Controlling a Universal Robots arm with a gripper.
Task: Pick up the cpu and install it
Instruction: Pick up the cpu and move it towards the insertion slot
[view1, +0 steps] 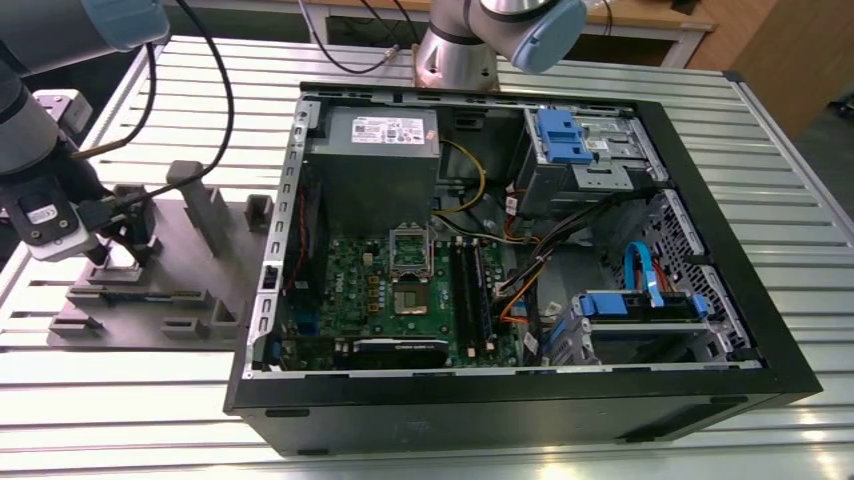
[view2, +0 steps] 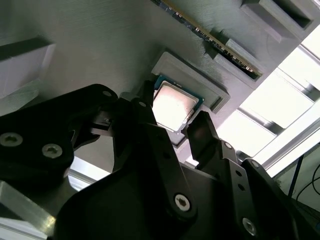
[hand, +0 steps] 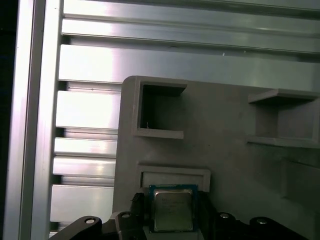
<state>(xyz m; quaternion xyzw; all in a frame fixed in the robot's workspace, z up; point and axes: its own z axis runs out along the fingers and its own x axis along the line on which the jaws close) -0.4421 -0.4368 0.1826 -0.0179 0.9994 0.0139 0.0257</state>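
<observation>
The cpu (view2: 173, 104) (hand: 172, 209), a small flat square chip with a silvery top, lies in a shallow framed nest on the grey fixture plate (view1: 187, 285) at the exterior view's left. My gripper (view1: 120, 252) (view2: 172, 114) (hand: 172, 216) is down at that nest. In both wrist views its black fingers (view2: 200, 131) stand at two opposite edges of the chip, but it is not shut on it. The chip still sits level in the nest. The green motherboard (view1: 387, 300) with its square metal-framed socket (view1: 411, 297) lies inside the open computer case (view1: 721, 150), well to the exterior view's right.
The fixture plate carries upright grey blocks (view1: 203, 205) and slotted holders (view1: 174, 297) around the gripper. A memory stick (view2: 220, 42) stands in a slot beside the nest. Cables, a power supply (view1: 380, 135) and blue drive brackets (view1: 641, 305) crowd the case. Everything rests on a slatted metal table (view1: 801, 270).
</observation>
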